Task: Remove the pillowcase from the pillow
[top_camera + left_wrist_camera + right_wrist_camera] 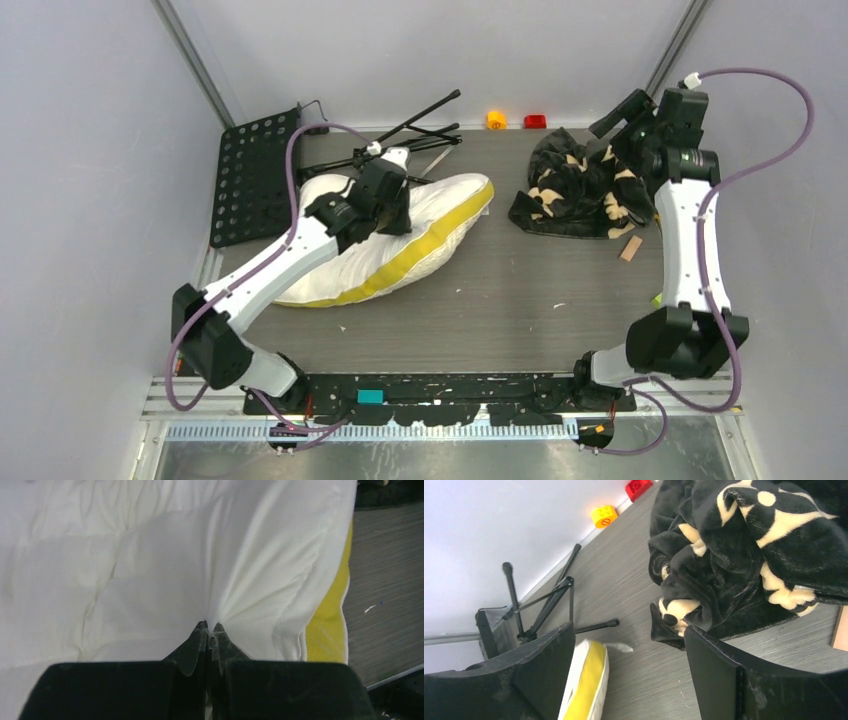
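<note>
The cream-white pillow [440, 220] with its yellow edge [327, 625] lies bare on the left half of the table. My left gripper [388, 200] holds its top and is shut, pinching a fold of the pillow's white cloth at its tips [210, 626]. The black pillowcase [575, 185] with pale-yellow flowers lies crumpled in a heap at the back right, apart from the pillow. My right gripper [625, 122] hangs high above the heap's right side. Its jaws stand wide open with nothing between them [629, 650], and the pillowcase [744, 555] lies beyond the right finger.
A black perforated plate [255, 175] lies at the back left. A folded black stand [410, 135] lies behind the pillow. An orange block [495, 120] and a red block [535, 121] sit by the back wall. A small wooden piece [630, 248] lies beside the pillowcase.
</note>
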Motion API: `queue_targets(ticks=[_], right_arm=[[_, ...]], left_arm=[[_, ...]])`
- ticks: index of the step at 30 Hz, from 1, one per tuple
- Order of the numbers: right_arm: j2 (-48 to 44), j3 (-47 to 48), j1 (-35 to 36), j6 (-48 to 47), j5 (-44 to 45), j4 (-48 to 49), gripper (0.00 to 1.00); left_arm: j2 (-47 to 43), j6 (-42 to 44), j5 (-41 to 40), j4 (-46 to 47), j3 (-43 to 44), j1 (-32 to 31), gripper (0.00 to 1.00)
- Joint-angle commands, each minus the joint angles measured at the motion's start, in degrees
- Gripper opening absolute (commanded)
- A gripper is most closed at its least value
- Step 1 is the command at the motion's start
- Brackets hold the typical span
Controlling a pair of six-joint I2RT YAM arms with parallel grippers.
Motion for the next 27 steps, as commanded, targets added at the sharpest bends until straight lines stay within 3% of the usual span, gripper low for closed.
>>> queue_targets(ticks=[1, 3, 4, 7, 8, 13, 19, 23, 27], right_arm=[[-11.7, -5.5, 0.0, -1.8, 0.7, 9.5, 0.84], [-15.1, -9.7, 0.0, -2.5, 1.5, 11.3, 0.84], [-16.8, -11.7, 0.0, -2.8, 2.3, 11.7, 0.84], [-22.4, -18.4, 0.0, -4.1, 5.7, 11.2, 0.84], [-24.2, -20.8, 0.0, -4.7, 7.8, 11.5, 0.84], [-34.8, -38.7, 0.1, -2.6, 4.4, 23.3, 0.88], [-40.3, -56.2, 1.7, -6.1, 3.2, 40.1, 0.89], [-38.4, -59.9, 4.2, -5.8, 12.8, 41.2, 0.89], [-34.3, -61.1, 9.2, -11.7, 17.2, 43.3, 0.93]], left_arm=[[4.2, -0.9, 0.7, 10.9, 8.0, 1.1, 0.00], [5.8, 0.3, 1.0, 13.8, 9.1, 1.1, 0.00], [6.2, 1.1, 1.8, 14.9, 9.2, 1.1, 0.05], [5.3, 4.7, 6.4, 13.1, 10.7, 1.0, 0.83], [3.9, 5.1, 5.9, 11.6, 10.8, 1.0, 0.97], [-6.3, 11.4, 0.8, 11.5, 3.6, 1.1, 1.00], [-19.5, 15.0, -10.6, 16.7, -12.7, 2.6, 1.00], [-24.8, 15.5, -18.7, 19.9, -20.9, 3.1, 1.00], [-28.2, 20.3, -21.9, 33.1, -33.1, 3.2, 1.00]])
